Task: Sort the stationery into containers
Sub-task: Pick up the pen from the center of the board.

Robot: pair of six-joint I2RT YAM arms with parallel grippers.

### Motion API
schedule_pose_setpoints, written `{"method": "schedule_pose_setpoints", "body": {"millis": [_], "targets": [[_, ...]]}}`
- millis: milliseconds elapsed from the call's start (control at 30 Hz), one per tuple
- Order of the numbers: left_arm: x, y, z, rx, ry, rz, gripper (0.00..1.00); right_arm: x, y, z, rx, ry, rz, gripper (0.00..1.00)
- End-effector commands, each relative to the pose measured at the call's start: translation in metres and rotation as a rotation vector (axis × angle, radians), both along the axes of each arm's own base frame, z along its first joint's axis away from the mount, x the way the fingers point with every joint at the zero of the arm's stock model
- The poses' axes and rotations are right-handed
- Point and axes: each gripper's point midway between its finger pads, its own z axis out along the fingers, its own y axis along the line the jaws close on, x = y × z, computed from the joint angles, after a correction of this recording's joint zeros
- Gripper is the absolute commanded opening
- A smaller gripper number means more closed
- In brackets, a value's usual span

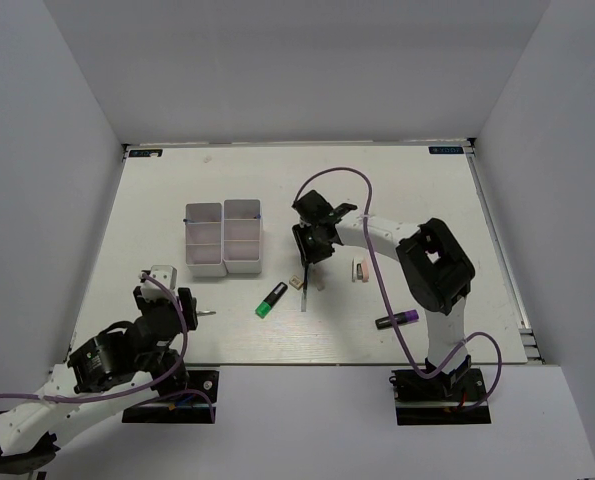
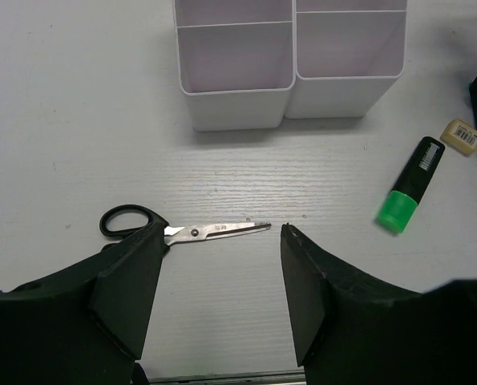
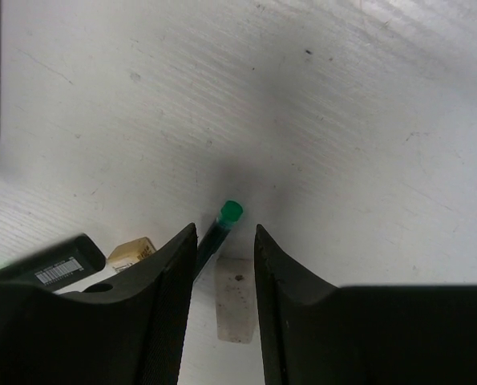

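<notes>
White table [image 1: 397, 200]: two bins [image 1: 243, 264], one scissors [image 2: 194, 233]; left gripper [image 2: 222, 249] wide, right gripper [image 3: 224, 241] narrow.

This is a robotics lab test cell: a pale wood-grain worktop [image 1: 397, 180] is boxed in on three sides by plain white panels [image 1: 297, 70]. A left arm [image 1: 97, 365] and right arm [image 1: 432, 265], trailing purple cables [image 1: 382, 290], stand bolted at the worktop's near edge.

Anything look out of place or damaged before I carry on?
Nothing stands out. The containers stand upright; scissors, highlighter and purple marker lie loose on the table, unsorted, undamaged.
</notes>
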Motion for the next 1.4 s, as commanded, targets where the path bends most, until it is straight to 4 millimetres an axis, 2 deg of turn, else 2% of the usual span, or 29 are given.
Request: {"method": "schedule_pose_setpoints", "body": {"millis": [0, 233, 367, 500, 600, 667, 800, 867, 900, 967, 1000, 1033, 1067, 1100, 1133, 1233, 1267, 1300, 1367], "targets": [[0.000, 0.000, 0.000, 0.003, -0.001, -0.001, 0.70, 0.006, -0.003, 0.008, -0.003, -0.039, -0.015, 0.39], [0.000, 0.000, 0.001, -0.017, -0.009, 0.000, 0.70, 0.000, 0.000, -0.021, -0.057, 0.015, -0.018, 0.37], [-0.001, 0.001, 0.000, -0.010, -0.006, 0.001, 0.70, -0.004, -0.003, -0.028, -0.090, 0.006, -0.005, 0.33], [0.000, 0.000, 0.000, -0.012, -0.007, 0.001, 0.70, -0.011, -0.010, -0.037, -0.138, -0.008, 0.018, 0.23], [0.000, 0.001, 0.000, -0.013, -0.007, 0.003, 0.70, -0.016, -0.012, -0.043, -0.140, 0.012, 0.022, 0.06], [0.000, 0.001, 0.000, -0.014, -0.008, 0.003, 0.70, -0.017, -0.008, -0.040, -0.126, 0.017, 0.026, 0.00], [-0.001, 0.001, 0.000, -0.015, -0.008, -0.002, 0.70, -0.011, 0.004, -0.025, -0.060, 0.022, 0.022, 0.00], [0.000, 0.001, 0.000, -0.011, -0.007, 0.003, 0.70, -0.008, 0.009, -0.010, -0.023, 0.005, 0.027, 0.00], [0.000, 0.001, 0.001, -0.014, -0.010, 0.005, 0.70, -0.002, 0.014, 0.006, 0.016, -0.017, 0.028, 0.00], [0.000, 0.001, 0.000, -0.012, -0.008, 0.005, 0.70, -0.004, 0.024, 0.022, 0.074, -0.012, 0.055, 0.00], [0.000, 0.001, 0.000, -0.011, -0.007, 0.004, 0.70, 0.005, 0.029, 0.044, 0.116, -0.056, 0.061, 0.00], [0.000, 0.000, 0.000, -0.012, -0.005, 0.002, 0.70, 0.003, 0.034, 0.053, 0.140, -0.059, 0.080, 0.00], [0.000, 0.000, 0.000, -0.010, -0.007, 0.002, 0.70, 0.011, 0.038, 0.068, 0.170, -0.095, 0.081, 0.00], [0.000, 0.000, -0.001, -0.009, -0.004, 0.001, 0.70, 0.016, 0.045, 0.092, 0.205, -0.146, 0.102, 0.00], [0.000, 0.000, 0.000, -0.008, -0.005, 0.003, 0.70, 0.021, 0.046, 0.102, 0.215, -0.174, 0.117, 0.00], [0.000, 0.000, 0.000, -0.007, -0.008, 0.000, 0.70, 0.047, 0.065, 0.170, 0.299, -0.341, 0.171, 0.00], [0.001, 0.000, 0.001, -0.007, -0.011, 0.000, 0.70, 0.051, 0.068, 0.179, 0.309, -0.365, 0.196, 0.00], [0.001, 0.000, 0.001, -0.009, -0.012, 0.000, 0.70, 0.059, 0.081, 0.210, 0.357, -0.426, 0.228, 0.00], [0.001, -0.001, 0.000, -0.005, -0.015, -0.001, 0.70, 0.060, 0.094, 0.222, 0.402, -0.446, 0.280, 0.00]]}}
